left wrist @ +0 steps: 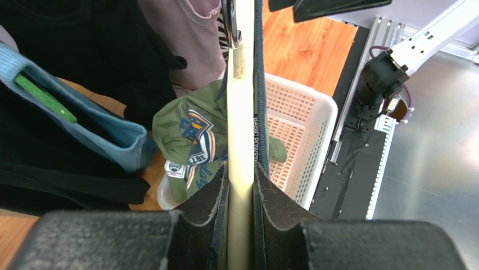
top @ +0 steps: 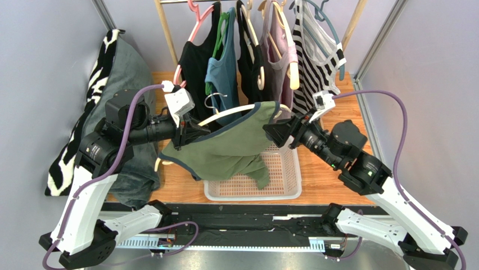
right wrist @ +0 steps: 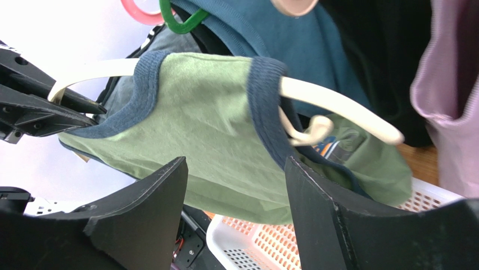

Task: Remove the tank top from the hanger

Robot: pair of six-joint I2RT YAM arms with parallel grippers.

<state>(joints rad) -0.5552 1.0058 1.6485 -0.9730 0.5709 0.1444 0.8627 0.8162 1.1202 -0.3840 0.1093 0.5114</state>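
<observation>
A green tank top [top: 230,147] with dark blue trim hangs on a cream hanger [top: 227,114], held at a slant above the white basket [top: 289,188]. My left gripper [top: 188,134] is shut on the hanger's left arm; the cream bar [left wrist: 240,140] runs between its pads in the left wrist view. My right gripper [top: 276,134] is open at the hanger's right end, beside the top's strap. In the right wrist view the green top [right wrist: 208,135] and the hanger [right wrist: 337,107] lie just beyond the open fingers [right wrist: 140,214].
Several more tops hang on a rack at the back [top: 264,50], close behind the held hanger. A pile of folded clothes [top: 112,84] lies at the left. Grey walls [top: 427,67] close in both sides.
</observation>
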